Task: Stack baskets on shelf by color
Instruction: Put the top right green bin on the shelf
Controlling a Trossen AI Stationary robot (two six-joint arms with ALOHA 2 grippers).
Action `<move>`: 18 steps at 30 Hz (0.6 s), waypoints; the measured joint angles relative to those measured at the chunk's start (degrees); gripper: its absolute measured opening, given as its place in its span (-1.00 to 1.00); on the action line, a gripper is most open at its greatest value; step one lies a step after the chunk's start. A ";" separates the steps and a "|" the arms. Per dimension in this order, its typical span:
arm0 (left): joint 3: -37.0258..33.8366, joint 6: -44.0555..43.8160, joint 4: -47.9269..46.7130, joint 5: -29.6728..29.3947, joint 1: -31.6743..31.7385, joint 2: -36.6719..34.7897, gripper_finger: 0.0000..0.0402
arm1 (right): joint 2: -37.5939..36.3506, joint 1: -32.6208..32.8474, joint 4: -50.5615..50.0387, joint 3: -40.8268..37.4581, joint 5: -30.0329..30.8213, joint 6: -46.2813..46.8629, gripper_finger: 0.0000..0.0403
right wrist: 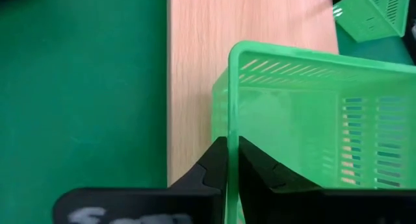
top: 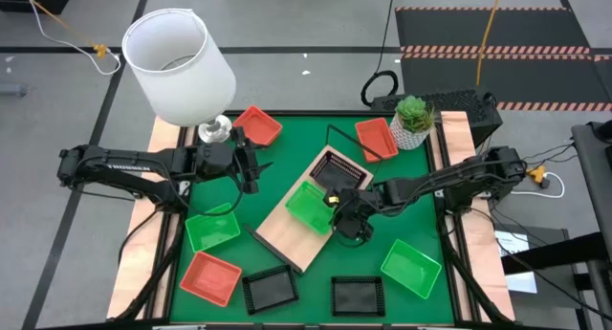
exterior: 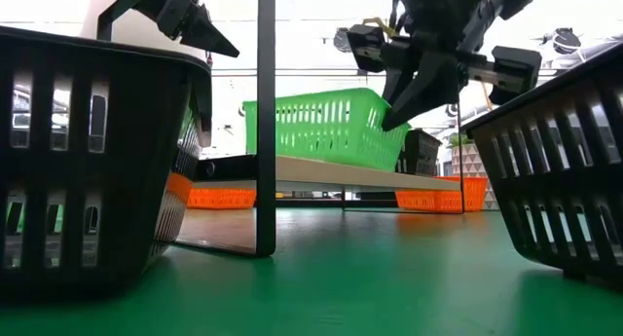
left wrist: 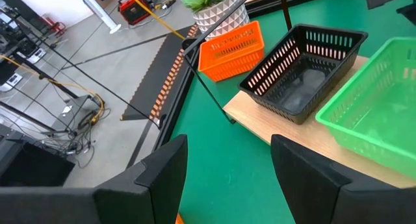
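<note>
We see the right gripper [right wrist: 227,160] closed on the rim of 1 green basket [top: 309,205], holding it on the shelf [top: 277,236] beside the black basket [top: 337,170], probably starting the green stack. The left gripper [left wrist: 229,178] waits open, empty.

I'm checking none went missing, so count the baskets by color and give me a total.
Orange baskets: 3
Green baskets: 3, one on the shelf pinched at its rim by the right tool
Black baskets: 3, one on the shelf
Total: 9
</note>
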 joint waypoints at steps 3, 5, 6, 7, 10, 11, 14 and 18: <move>0.00 -0.01 0.00 0.00 0.00 0.00 0.11 | 0.00 0.00 2.38 -1.76 0.00 0.01 -0.91; 0.00 0.00 0.00 0.00 0.00 0.00 0.11 | 0.00 0.00 2.52 -2.28 0.05 0.11 -0.91; 0.00 0.00 0.00 0.00 0.00 0.00 0.11 | 0.00 0.00 2.52 -2.34 0.06 0.11 -0.91; 0.00 0.00 0.00 0.00 0.00 0.00 0.11 | 0.00 0.00 2.76 -2.42 0.12 0.11 -0.91; 0.00 0.00 0.00 0.00 0.00 0.00 0.11 | 0.00 0.00 3.00 -2.54 0.15 0.08 -0.91; 0.00 0.00 0.00 0.00 0.00 0.00 0.11 | -0.01 0.00 3.14 -2.54 0.17 -0.04 -0.91; 0.00 0.00 0.00 0.00 0.00 0.00 0.11 | -0.02 0.00 3.35 -2.54 0.23 -0.80 -0.91; 0.00 0.00 0.00 0.00 0.00 0.00 0.11 | -0.01 0.00 4.18 -2.58 0.46 -1.49 -0.91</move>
